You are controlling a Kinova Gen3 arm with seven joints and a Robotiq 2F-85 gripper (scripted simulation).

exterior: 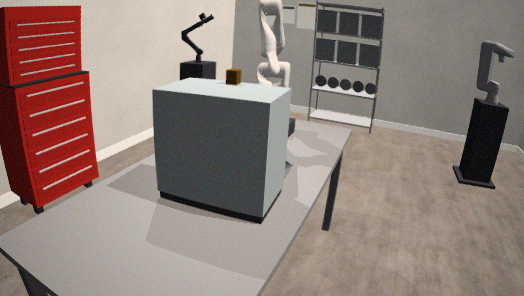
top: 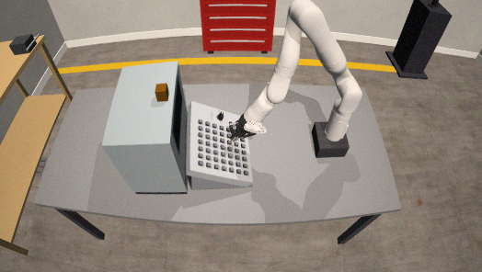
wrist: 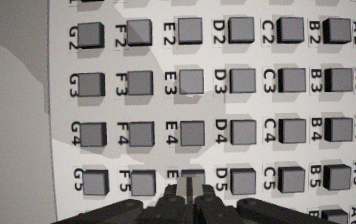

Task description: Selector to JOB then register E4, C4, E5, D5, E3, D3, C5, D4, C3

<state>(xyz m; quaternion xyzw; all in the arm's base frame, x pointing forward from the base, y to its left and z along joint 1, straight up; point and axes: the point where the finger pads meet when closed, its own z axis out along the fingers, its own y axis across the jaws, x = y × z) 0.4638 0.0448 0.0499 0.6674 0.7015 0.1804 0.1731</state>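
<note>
The sloped key panel (top: 222,180) (wrist: 62,105) stands on the table with rows of grey keys. Its black selector knob (top: 220,116) is at the panel's far edge; its setting is too small to read. My gripper (top: 234,139) (wrist: 189,192) is shut and empty, its tips over the E5 key (wrist: 193,173), partly hiding it and its label. Whether they touch cannot be told. The E4 key (wrist: 192,133), E3 key (wrist: 191,81), D5 key (wrist: 243,181), D4 key (wrist: 243,132), D3 key (wrist: 243,80), C5 key (wrist: 291,179), C4 key (wrist: 292,131) and C3 key (wrist: 292,80) show; none is clearly lit.
A large pale cabinet (top: 140,118) (exterior: 215,143) stands close beside the panel and hides it from the exterior view. A small orange-brown block (top: 162,92) (exterior: 233,76) sits on top of it. The arm's dark base (top: 330,147) is on the table's right side.
</note>
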